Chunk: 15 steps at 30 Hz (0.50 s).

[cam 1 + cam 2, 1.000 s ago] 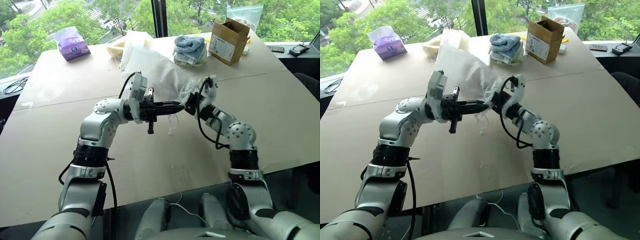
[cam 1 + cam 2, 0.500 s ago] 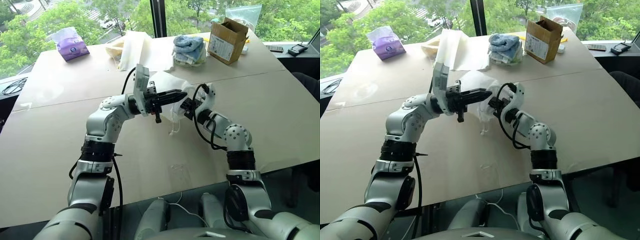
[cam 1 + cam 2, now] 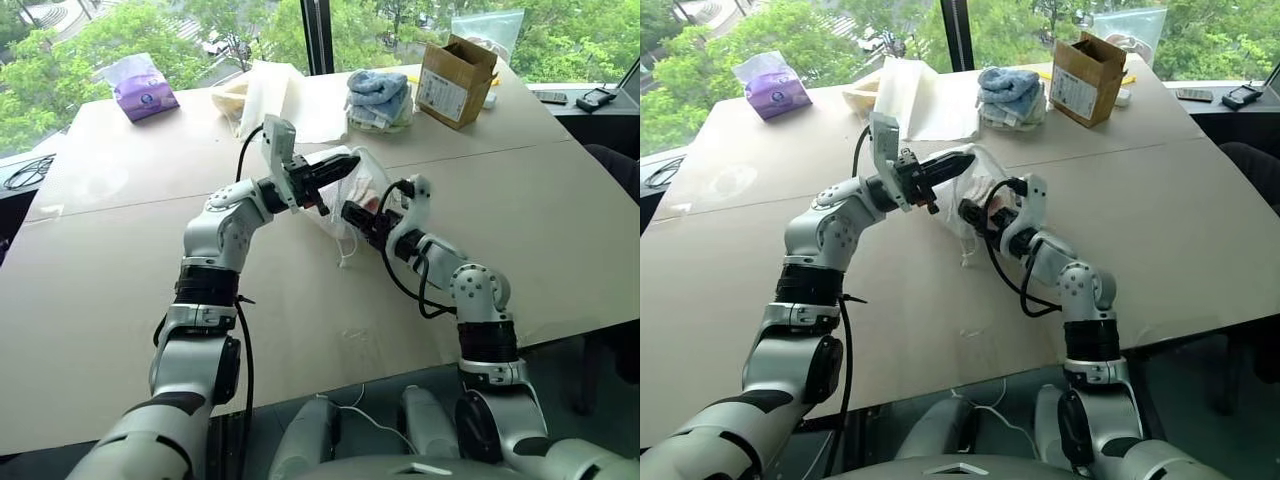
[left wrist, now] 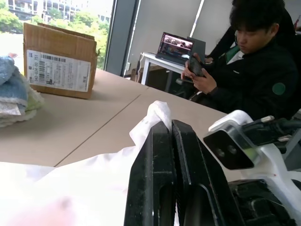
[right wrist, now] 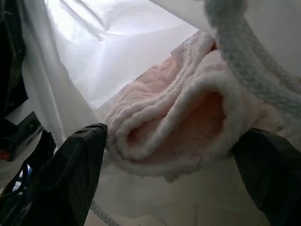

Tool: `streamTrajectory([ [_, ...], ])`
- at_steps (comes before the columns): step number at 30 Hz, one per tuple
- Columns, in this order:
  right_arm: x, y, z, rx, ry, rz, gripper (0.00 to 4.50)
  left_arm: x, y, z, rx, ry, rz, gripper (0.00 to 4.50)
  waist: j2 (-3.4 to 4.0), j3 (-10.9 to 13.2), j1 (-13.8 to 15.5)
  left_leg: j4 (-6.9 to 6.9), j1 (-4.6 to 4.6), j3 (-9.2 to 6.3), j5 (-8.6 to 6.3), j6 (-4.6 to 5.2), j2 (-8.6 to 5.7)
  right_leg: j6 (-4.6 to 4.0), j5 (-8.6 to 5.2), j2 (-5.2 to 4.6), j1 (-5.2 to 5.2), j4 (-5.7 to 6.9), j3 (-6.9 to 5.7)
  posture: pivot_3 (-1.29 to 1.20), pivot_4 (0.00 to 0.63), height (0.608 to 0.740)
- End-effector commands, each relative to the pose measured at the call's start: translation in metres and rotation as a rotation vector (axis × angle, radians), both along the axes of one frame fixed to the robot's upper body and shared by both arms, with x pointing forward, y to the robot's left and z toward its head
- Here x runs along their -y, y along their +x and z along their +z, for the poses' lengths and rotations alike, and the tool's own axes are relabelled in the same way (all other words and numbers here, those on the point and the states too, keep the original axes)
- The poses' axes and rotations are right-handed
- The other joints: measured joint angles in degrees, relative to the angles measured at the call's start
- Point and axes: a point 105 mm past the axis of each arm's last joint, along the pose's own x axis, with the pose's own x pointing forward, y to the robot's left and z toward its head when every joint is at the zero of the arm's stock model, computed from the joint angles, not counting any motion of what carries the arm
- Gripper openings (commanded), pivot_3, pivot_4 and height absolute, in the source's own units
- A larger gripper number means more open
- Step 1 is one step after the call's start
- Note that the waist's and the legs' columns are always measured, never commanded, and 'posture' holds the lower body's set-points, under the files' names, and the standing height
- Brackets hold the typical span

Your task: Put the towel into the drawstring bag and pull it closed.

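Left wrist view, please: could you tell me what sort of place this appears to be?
Probably an office or lab workspace: a seated person using a phone, an open laptop on a desk, and a cardboard box on the table.

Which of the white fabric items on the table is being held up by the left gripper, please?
The drawstring bag, pinched at its edge by the left gripper with the towel inside; the other white cloth lies untouched by the window.

A cardboard box [image 3: 457, 80] with a printed label stands near the far edge of a wide tan table [image 3: 90, 290], just beside a stack of blue and white towels [image 3: 380, 100]. A purple packet [image 3: 143, 87] lies well apart at the far left corner, with a folded white cloth sheet [image 3: 283, 95] between it and the towels. Beyond the table, a seated person in a dark jacket [image 4: 254, 70] holds a phone [image 4: 195, 66] near an open laptop [image 4: 176, 47].
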Motion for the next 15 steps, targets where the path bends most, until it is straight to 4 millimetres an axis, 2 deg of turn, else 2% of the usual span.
streamTrajectory([
  [1,0.003,-0.015,0.024,0.089,0.027,0.061,4.41,-0.003,0.003,0.018,0.064,-0.023,0.021,0.0,0.0,0.0,0.0,0.0,0.0,0.0,0.0,0.0,0.0,0.0,0.0,0.0,0.0,0.0,0.0,0.0,0.15,0.74],
  [5,0.026,-0.043,0.033,0.21,-0.04,0.15,4.41,-0.002,0.007,0.02,0.072,-0.026,0.032,0.0,0.0,0.0,0.5,-0.02,-0.01,0.01,-0.01,0.01,0.0,0.0,0.0,0.0,0.0,-0.03,0.0,0.0,0.15,0.74],
  [8,0.05,-0.056,0.02,0.303,-0.217,0.159,4.41,-0.001,0.009,0.022,0.079,-0.031,0.034,0.0,-0.03,0.0,1.3,0.0,-0.07,0.01,-0.02,0.03,-0.04,0.01,0.0,-0.01,0.0,-0.09,-0.04,0.0,0.15,0.74],
  [12,0.102,-0.023,-0.006,0.409,-0.602,-0.085,4.41,0.002,0.01,0.024,0.082,-0.044,0.03,0.0,-0.06,0.0,1.3,0.03,-0.03,0.04,-0.02,0.04,-0.02,0.01,-0.01,0.02,0.03,-0.04,-0.02,0.0,0.15,0.74],
  [15,0.118,0.002,-0.02,0.424,-0.76,-0.183,4.41,0.005,0.009,0.023,0.081,-0.045,0.023,0.0,-0.07,0.0,1.2,0.18,-0.01,0.1,-0.02,0.04,-0.02,0.02,-0.01,0.05,0.07,-0.01,-0.01,0.0,0.15,0.74],
])
